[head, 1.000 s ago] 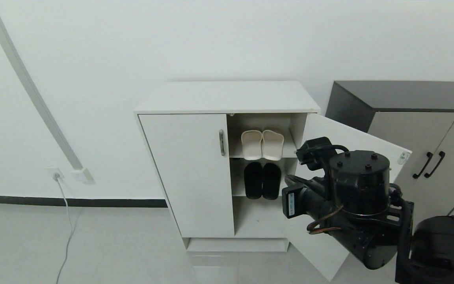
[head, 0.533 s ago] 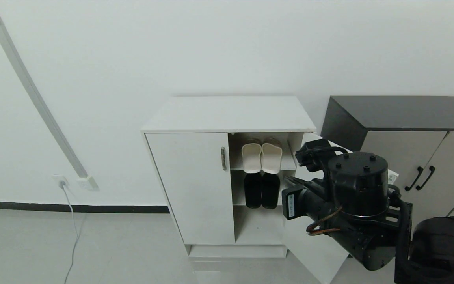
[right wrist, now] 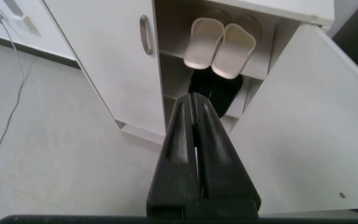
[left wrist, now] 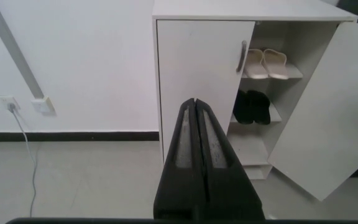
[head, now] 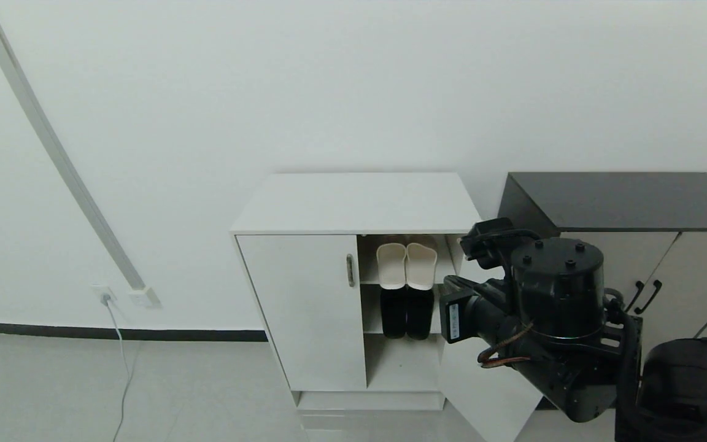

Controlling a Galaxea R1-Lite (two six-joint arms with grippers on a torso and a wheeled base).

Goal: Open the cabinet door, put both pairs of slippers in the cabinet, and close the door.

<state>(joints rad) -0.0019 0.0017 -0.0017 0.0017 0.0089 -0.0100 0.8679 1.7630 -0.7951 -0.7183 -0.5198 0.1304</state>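
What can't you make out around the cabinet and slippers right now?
Open door: head view, mostly hidden by the right arm, lower corner cut off by the edge.
Black slippers: right wrist view, partly hidden behind the right gripper.
White slippers: head view, far ends shadowed under the cabinet top.

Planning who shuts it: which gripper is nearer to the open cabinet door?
Right. The right gripper sits close beside the open door, by its inner face. The left gripper is farther back, well short of the cabinet.
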